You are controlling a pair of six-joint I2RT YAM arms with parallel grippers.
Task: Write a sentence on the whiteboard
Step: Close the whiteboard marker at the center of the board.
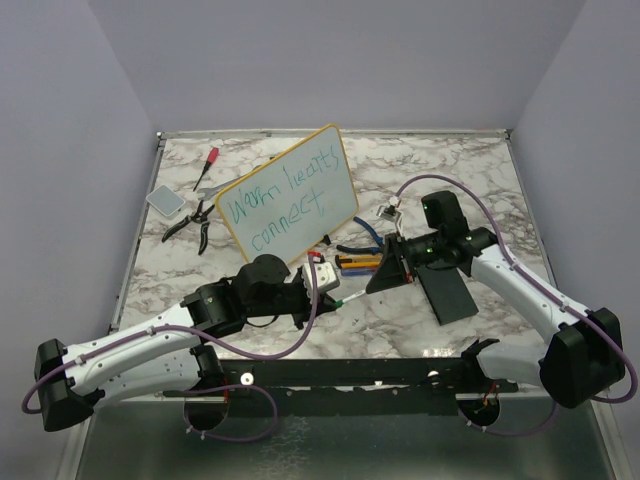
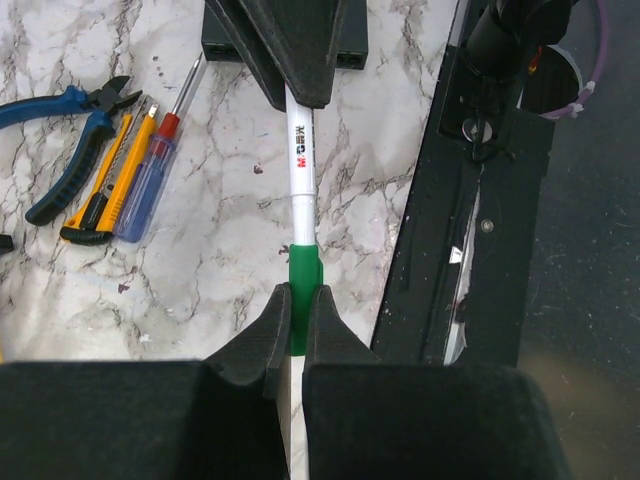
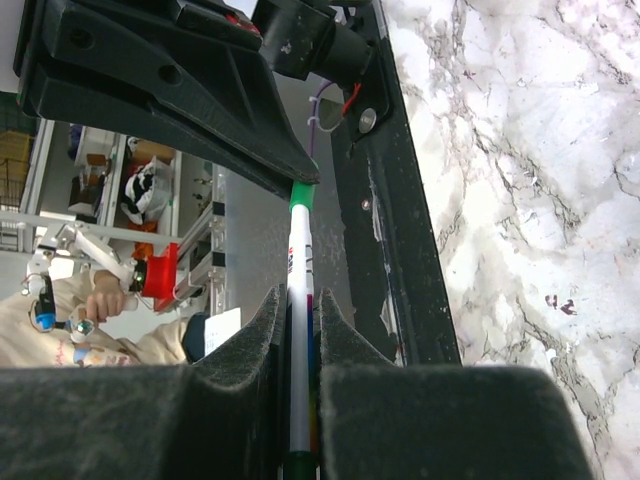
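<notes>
**Both grippers are pinching one marker, with the written whiteboard standing behind**

The whiteboard (image 1: 300,185) is standing on the marble table (image 1: 450,175) on the far side, left of centre, with its face turned toward the arms. The sentence (image 1: 283,207) is showing on it in teal-green script in two lines, "Warm hearts" above "connect".

Nearer than the board, the two arms are meeting over the middle of the table. The left gripper (image 2: 302,300) is squeezing shut on the green end (image 2: 303,270) of a white marker (image 2: 300,165); this green part is looking like the cap, though the wrist view is not making that certain. The right gripper (image 3: 298,305) is clamping shut on the marker's white barrel at the other end, so the pen is lying in a straight line between the two sets of jaws, above the tabletop.

Blue-handled pliers (image 2: 65,135), a yellow utility knife (image 2: 105,180) and a screwdriver (image 2: 155,165) with a red and blue handle are lying side by side on the marble between the board and the grippers. A flat black pad (image 1: 447,290) is lying just right of the right gripper. Far left, black pliers (image 1: 193,222), a red-handled tool (image 1: 208,163) and a small grey pad (image 1: 165,198) are resting beside the board.
</notes>
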